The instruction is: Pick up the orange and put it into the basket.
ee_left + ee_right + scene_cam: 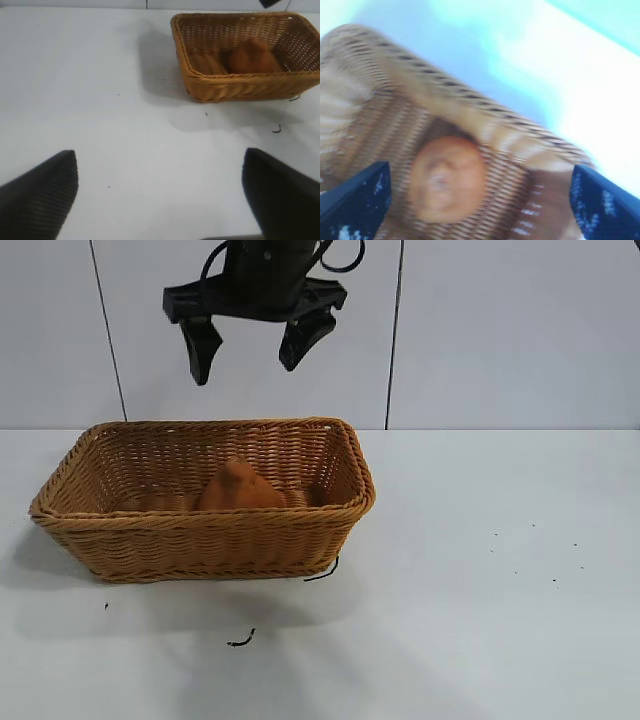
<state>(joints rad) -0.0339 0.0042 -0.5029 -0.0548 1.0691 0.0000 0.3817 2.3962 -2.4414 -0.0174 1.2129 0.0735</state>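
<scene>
- While we look across the white table (500,640), it takes up most of the exterior view, with a pale panelled wall (500,330) behind it.
- Next in size, we have the basket (200,540), tan woven wicker with flared sides and a braided rim, sitting on the table left of centre.
- Above the basket's back edge we see the right gripper (254,344) hanging in the air, jaws spread wide and holding nothing, both black fingers pointing down, well clear of the rim.
- From its wrist view we look down between those parted fingers (355,200) straight into the basket (380,65), though that picture is blurred.
- Over on the left wrist view, the left gripper (160,195) sits high over bare table, well away from the basket (240,85), its two dark fingers (40,195) set far apart with nothing between them.
- Now the orange (238,487): it lies inside the basket, on the woven floor near the middle, lumpy and orange-brown, touched by neither gripper.
- Smallest of all, we spot a dark curled scrap (241,641) on the table in front of the basket, and another (322,573) by its front right corner.
</scene>
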